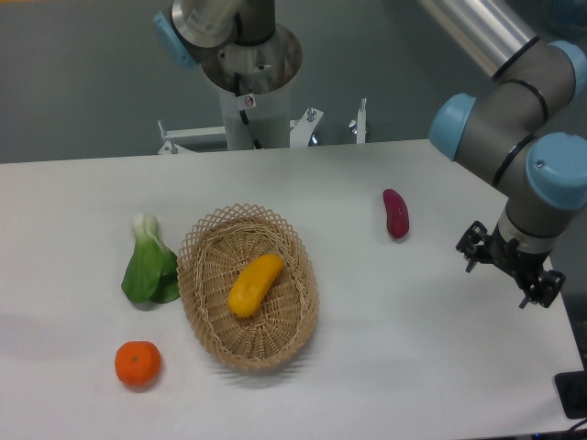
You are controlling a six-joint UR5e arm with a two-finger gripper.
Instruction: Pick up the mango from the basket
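A: Gripper (510, 271) position, fixed camera: far right of the table (385, 367), hanging below the arm's grey-and-blue wrist joints. Well apart from the basket (295, 302).

B: Jaw state?

A: Open. Dark hardware is seen at an angle and the fingers are spread apart. Nothing visible between them.

B: Target?

A: Mango (254, 284), yellow-orange, oblong, lying in the basket's bottom, slightly left of centre, long axis running from lower left to upper right. Untouched by the gripper.

B: Basket?

A: Oval, tan wicker, open lattice rim, sitting left of the table's centre, long axis tilted toward the lower right.

B: Other items logged?

A: Bok choy (149, 272) just beside the basket's left rim, white stem end pointing away from the camera; whether it touches the rim is unclear. Orange citrus (138, 363) near the front left, apart from the basket. Dark red-purple tuber (396, 214) between basket and gripper, nearer the back, alone on the white surface.
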